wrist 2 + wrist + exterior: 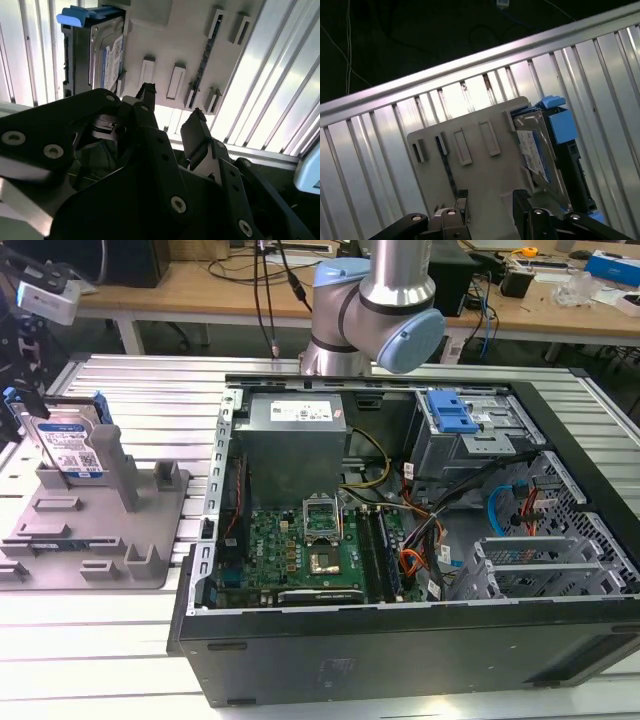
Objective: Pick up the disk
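In the exterior view I count one disk, upright in one grey fixture at nine o'clock from the one open computer case. The arm is bent at the case's twelve o'clock. In both wrist views my gripper points at the fixture, its two fingers spread wide on nothing, apart from the disk.

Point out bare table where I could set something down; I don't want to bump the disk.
Bare ribbed table lies in front of the grey fixture, at the exterior view's left of the computer case, and behind the fixture toward the arm. The upright disk occupies the fixture's far corner; the case interior is crowded.
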You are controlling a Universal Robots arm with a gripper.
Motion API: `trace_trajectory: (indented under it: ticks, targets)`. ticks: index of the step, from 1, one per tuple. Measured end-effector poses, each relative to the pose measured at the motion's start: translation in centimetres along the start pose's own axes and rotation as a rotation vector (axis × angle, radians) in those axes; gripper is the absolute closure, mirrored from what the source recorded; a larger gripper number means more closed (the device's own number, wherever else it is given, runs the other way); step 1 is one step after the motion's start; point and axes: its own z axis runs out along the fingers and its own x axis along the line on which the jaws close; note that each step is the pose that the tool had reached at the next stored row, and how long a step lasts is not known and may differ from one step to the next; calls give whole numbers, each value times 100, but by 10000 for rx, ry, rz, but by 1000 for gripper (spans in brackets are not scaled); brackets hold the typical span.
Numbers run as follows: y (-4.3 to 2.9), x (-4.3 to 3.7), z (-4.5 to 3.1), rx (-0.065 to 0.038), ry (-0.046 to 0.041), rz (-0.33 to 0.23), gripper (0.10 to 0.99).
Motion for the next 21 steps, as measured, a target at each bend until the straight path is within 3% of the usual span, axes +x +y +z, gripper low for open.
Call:
trace_trajectory:
  ticks: [3, 7, 14, 15, 19, 21]
  targets:
    - [0, 0, 2, 4, 18, -529, 604]
    - [-1, 0, 9, 25, 61, -1725, 604]
    - [2, -8, 11, 31, 65, -1834, 604]
    - [11, -40, 12, 33, 63, -1834, 604]
    - [97, -328, 14, 30, 66, -1835, 604]
    - [128, -432, 15, 30, 66, -1836, 604]
